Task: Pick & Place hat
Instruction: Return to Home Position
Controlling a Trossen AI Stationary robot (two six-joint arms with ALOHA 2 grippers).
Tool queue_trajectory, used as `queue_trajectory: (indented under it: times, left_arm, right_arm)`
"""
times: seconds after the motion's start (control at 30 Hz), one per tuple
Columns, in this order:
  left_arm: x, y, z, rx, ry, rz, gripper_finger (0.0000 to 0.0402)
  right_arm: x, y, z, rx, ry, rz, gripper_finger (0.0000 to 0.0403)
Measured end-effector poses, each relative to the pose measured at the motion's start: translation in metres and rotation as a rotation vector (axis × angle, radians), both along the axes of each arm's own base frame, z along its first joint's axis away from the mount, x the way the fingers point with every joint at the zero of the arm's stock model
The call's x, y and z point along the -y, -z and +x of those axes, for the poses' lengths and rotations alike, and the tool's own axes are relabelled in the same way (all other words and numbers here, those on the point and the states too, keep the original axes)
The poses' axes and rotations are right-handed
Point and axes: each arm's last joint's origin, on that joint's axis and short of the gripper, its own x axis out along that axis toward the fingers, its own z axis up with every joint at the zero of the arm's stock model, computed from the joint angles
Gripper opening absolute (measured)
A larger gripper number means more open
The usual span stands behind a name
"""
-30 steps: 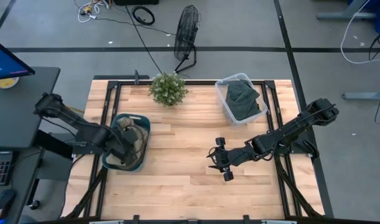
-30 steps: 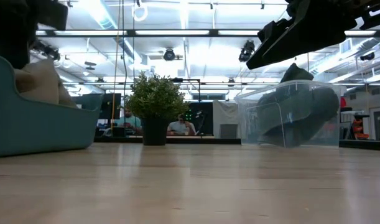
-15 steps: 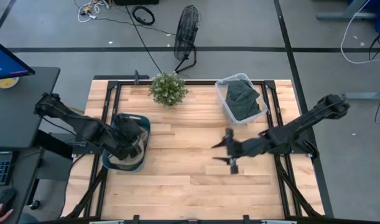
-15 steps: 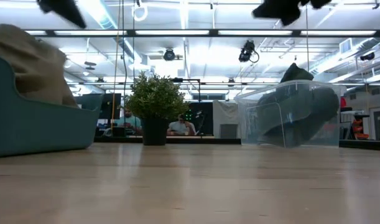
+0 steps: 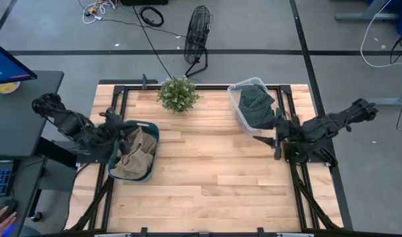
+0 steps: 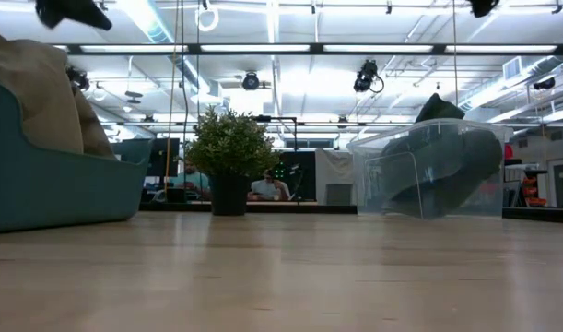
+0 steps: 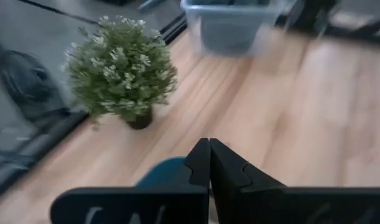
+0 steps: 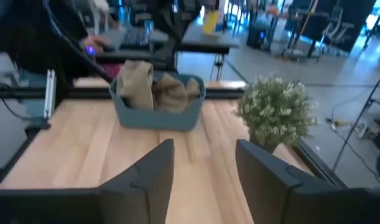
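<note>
- Brown cap (image 5: 133,155) lies crumpled inside the blue bin (image 5: 154,139), on the left part of the desk (image 5: 207,178); in the low view it rises above the bin's wall.
- Dark caps (image 5: 256,104) fill the transparent bin (image 5: 234,88) at the desk's far right.
- Left end effector (image 7: 208,147) is at the desk's left edge, by the blue bin's outer rim. Its fingers are pressed together and hold nothing.
- Right end effector (image 8: 205,147) is near the desk's right edge, just beside the transparent bin. Its fingers are spread apart with nothing between them.
- A potted plant (image 5: 178,93) stands at the far edge, between the two bins.
</note>
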Motion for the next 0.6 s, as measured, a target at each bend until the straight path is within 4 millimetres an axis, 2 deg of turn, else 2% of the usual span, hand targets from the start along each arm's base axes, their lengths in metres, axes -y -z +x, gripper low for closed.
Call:
queue_trajectory:
  times: [0.1, 0.37, 0.47, 0.6]
  left_arm:
    - [-0.003, 0.023, -0.006, 0.096, 0.031, -0.042, 0.0003]
    - [0.000, 0.079, -0.002, 0.292, 0.119, -0.046, 0.0003]
    - [0.001, 0.095, 0.003, 0.357, 0.136, -0.010, 0.0003]
    - [-0.004, 0.101, 0.003, 0.399, 0.124, 0.059, 0.0003]
  right_arm:
    - [0.002, 0.014, -0.005, 0.060, -0.006, 0.006, 0.0176]
    - [0.011, 0.063, -0.026, 0.189, -0.037, 0.082, 0.0175]
    - [0.015, 0.070, -0.034, 0.222, -0.042, 0.092, 0.0175]
    - [0.021, 0.073, -0.046, 0.251, -0.042, 0.072, 0.0175]
